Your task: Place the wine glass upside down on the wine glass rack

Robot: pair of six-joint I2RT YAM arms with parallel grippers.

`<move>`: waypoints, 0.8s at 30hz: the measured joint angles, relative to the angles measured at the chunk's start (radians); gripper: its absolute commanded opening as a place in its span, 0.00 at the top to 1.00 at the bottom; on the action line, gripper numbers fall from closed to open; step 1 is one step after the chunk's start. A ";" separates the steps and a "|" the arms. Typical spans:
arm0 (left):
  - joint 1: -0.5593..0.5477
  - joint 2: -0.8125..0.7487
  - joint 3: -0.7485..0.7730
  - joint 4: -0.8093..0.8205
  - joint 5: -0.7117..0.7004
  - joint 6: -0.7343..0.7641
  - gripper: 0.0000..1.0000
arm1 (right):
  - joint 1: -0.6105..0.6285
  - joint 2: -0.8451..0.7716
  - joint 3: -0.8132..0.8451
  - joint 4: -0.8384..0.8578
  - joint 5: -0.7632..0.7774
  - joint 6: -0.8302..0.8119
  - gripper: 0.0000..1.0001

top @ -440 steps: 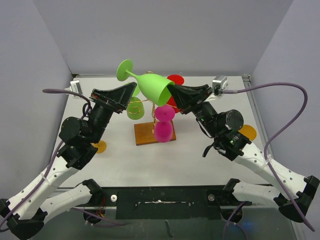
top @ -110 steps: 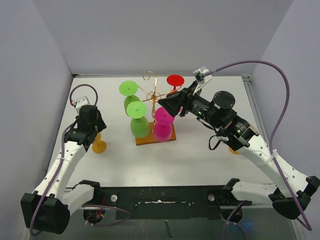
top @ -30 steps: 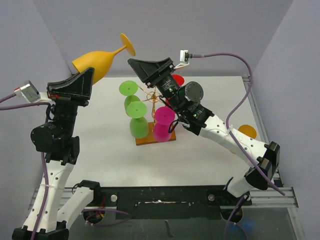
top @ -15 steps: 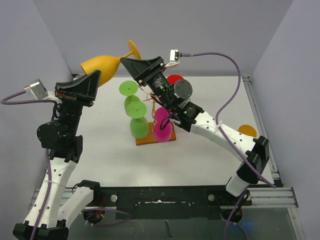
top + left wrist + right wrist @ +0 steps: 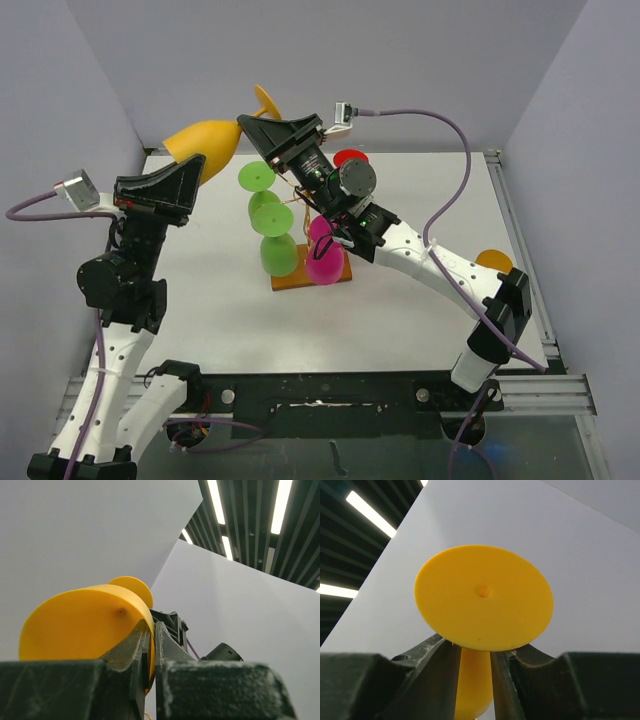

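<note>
Mid-air handover, high up beside the wine glass rack (image 5: 290, 279). Left gripper (image 5: 152, 647) jaws clenched on bowl wall of orange wine glass (image 5: 203, 140), held sideways. Right gripper (image 5: 475, 662) jaws closing on stem just under foot, prob. for regrip, then flipping bowl-down onto rack.

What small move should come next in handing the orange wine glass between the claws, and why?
Probably the left claw should open. It pinches the wine glass by the bowl's rim, while the right claw appears to be closing on the stem just under the foot. Once both hold, the glass cannot be turned toward the wine glass rack.
</note>
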 measured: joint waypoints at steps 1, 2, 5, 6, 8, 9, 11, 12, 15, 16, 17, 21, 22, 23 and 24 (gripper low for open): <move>0.000 -0.001 -0.003 0.001 0.003 -0.005 1.00 | 0.000 0.003 0.000 0.000 0.000 0.005 0.75; 0.000 -0.002 -0.005 0.003 0.004 -0.010 1.00 | 0.000 0.005 0.000 0.000 0.000 0.008 0.78; 0.000 -0.003 -0.015 0.009 0.010 -0.019 1.00 | 0.000 0.010 0.000 0.008 0.000 0.017 0.89; 0.000 -0.005 -0.018 0.011 0.011 -0.021 1.00 | 0.000 0.011 0.000 0.009 -0.002 0.019 0.92; 0.000 -0.010 -0.025 0.010 0.011 -0.028 0.86 | -0.001 0.011 0.000 0.014 -0.002 0.019 0.98; 0.000 -0.015 -0.029 0.009 0.012 -0.029 0.81 | -0.001 0.011 0.000 0.018 -0.002 0.015 1.00; -0.002 -0.032 -0.033 -0.013 0.014 -0.030 0.74 | -0.001 0.011 0.000 0.031 -0.002 -0.002 1.00; -0.002 -0.045 -0.033 -0.035 0.010 -0.026 0.70 | -0.001 0.011 0.000 0.033 -0.003 -0.012 1.00; -0.004 -0.087 -0.033 -0.117 -0.008 -0.002 0.63 | -0.001 0.008 -0.011 0.056 -0.002 -0.059 1.00; -0.004 -0.100 -0.031 -0.148 -0.015 0.009 0.62 | -0.001 0.006 -0.020 0.069 -0.002 -0.082 1.00; -0.004 -0.112 -0.027 -0.178 -0.025 0.018 0.61 | -0.001 0.002 -0.027 0.077 -0.002 -0.105 1.00; -0.004 -0.143 -0.005 -0.303 -0.068 0.056 0.58 | -0.002 -0.020 -0.050 0.101 -0.002 -0.220 1.00; -0.004 -0.153 -0.001 -0.335 -0.082 0.066 0.58 | -0.002 -0.028 -0.057 0.105 -0.002 -0.257 1.00; -0.004 -0.164 0.002 -0.366 -0.097 0.074 0.57 | -0.002 -0.039 -0.063 0.109 -0.003 -0.295 1.00; -0.004 -0.176 0.005 -0.394 -0.110 0.081 0.57 | -0.003 -0.044 -0.068 0.113 -0.003 -0.322 1.00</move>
